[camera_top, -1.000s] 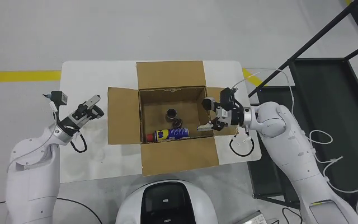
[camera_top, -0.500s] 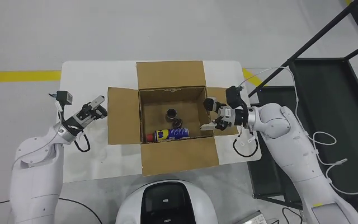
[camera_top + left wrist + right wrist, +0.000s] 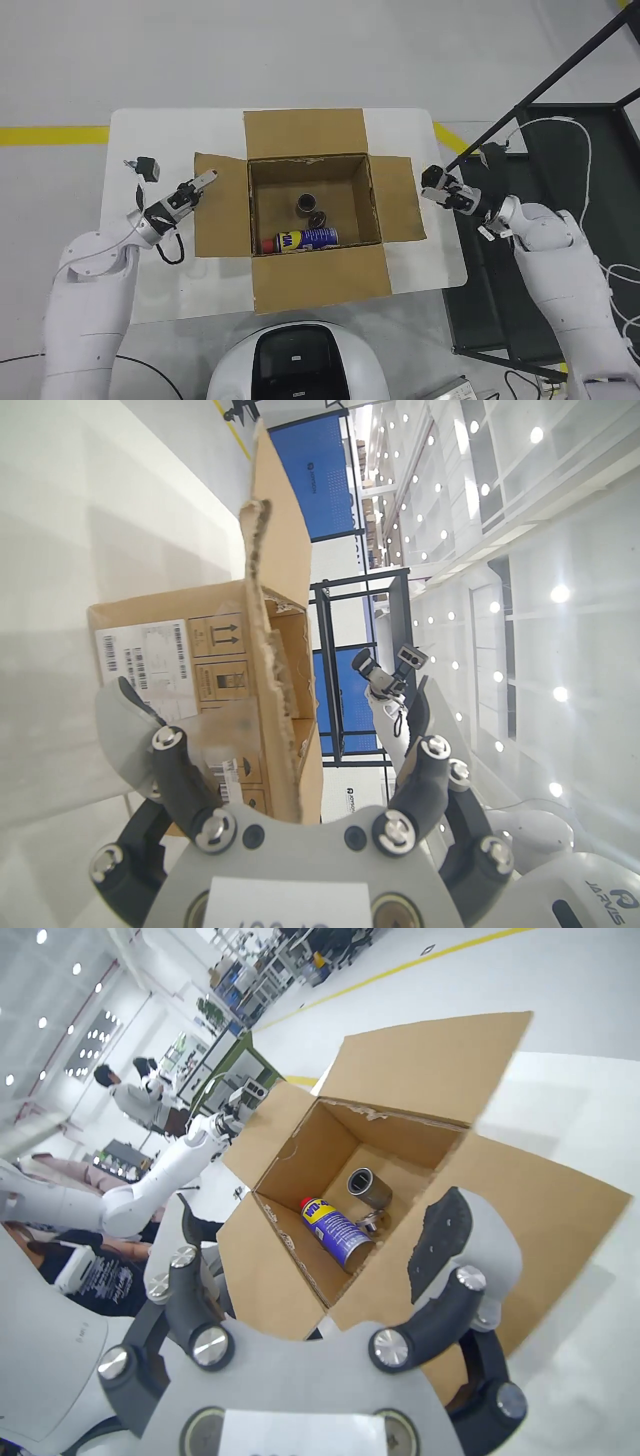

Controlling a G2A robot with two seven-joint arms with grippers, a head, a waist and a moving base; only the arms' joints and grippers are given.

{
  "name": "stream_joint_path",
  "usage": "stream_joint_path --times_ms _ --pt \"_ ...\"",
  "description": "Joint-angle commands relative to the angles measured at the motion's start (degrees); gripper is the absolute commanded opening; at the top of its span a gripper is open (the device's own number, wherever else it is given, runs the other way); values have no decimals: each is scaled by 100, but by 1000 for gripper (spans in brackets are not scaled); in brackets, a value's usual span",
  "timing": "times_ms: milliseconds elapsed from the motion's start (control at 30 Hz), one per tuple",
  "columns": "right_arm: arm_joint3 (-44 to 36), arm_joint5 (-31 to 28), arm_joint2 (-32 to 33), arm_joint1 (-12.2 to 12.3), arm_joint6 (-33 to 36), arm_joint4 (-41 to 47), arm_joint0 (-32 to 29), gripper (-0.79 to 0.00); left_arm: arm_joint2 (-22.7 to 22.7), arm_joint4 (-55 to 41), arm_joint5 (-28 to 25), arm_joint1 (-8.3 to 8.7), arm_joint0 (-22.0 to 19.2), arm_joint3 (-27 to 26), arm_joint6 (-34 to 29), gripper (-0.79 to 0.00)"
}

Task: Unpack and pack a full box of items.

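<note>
Your left end effector (image 3: 272, 700) is spread wide. The torn outer edge of the left flap (image 3: 220, 205) of the open brown cardboard box (image 3: 305, 132) runs between its fingers, in toward the palm. Whether either finger touches the cardboard cannot be told. The white desk (image 3: 150, 140) stretches away behind this end effector to the desk's far edge.

Your right end effector (image 3: 320, 1218) is also spread, with nothing between its fingers. It hangs just outside the outer edge of the right flap (image 3: 398, 198), apart from it and above the desk's border. Close behind that end effector and its arm stands a black metal rack (image 3: 560, 130), so room is tight on that side.

Ahead of the right end effector, past the flap and down on the box floor, a blue-and-yellow spray can (image 3: 336, 1235) lies on its side along the wall. To the right of the can from there sits a dark metal cylinder (image 3: 369, 1185). A small silver metal piece (image 3: 372, 1220) lies just beside it, between cylinder and can.
</note>
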Motion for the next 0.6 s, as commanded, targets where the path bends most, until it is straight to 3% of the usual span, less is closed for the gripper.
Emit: stream_joint_path --times_ms 0,267,567 --pt "234 138 132 40 138 209 -40 0 -2 -267 12 8 29 -199 -142 0" --pt "1279 567 -214 -8 208 351 349 0 192 -587 416 51 27 -1013 -623 0" --pt "2504 537 -820 -166 201 288 986 0 1085 -265 611 -37 -452 -568 -400 0"
